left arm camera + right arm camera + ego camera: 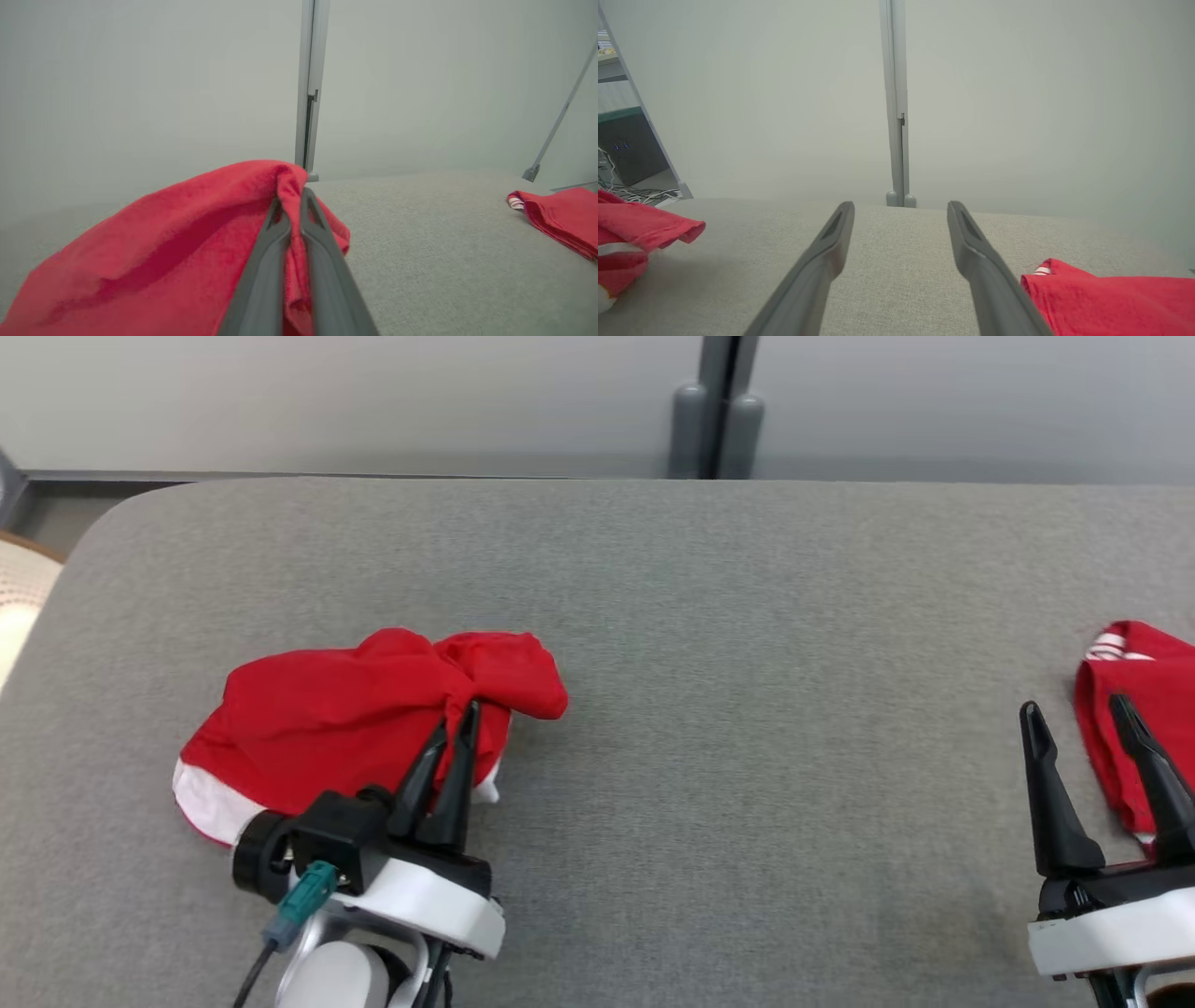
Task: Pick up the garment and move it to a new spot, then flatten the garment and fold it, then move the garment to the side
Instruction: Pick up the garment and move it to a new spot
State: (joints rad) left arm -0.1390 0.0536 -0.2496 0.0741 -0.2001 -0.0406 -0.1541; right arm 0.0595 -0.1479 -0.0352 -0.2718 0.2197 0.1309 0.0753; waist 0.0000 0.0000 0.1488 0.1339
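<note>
On the grey table (700, 616), at about 8 o'clock in the head view, lies the crumpled red garment (327, 719). The left wrist view shows plainly what the head view half hides: the left gripper (455, 721) pinches a raised fold of it. There are two red pieces. The second garment (1134, 709) lies at 3 o'clock. The left gripper leans toward 1 o'clock. The right gripper (1074, 707) points to 12 o'clock, jaws spread wide and empty.
</note>
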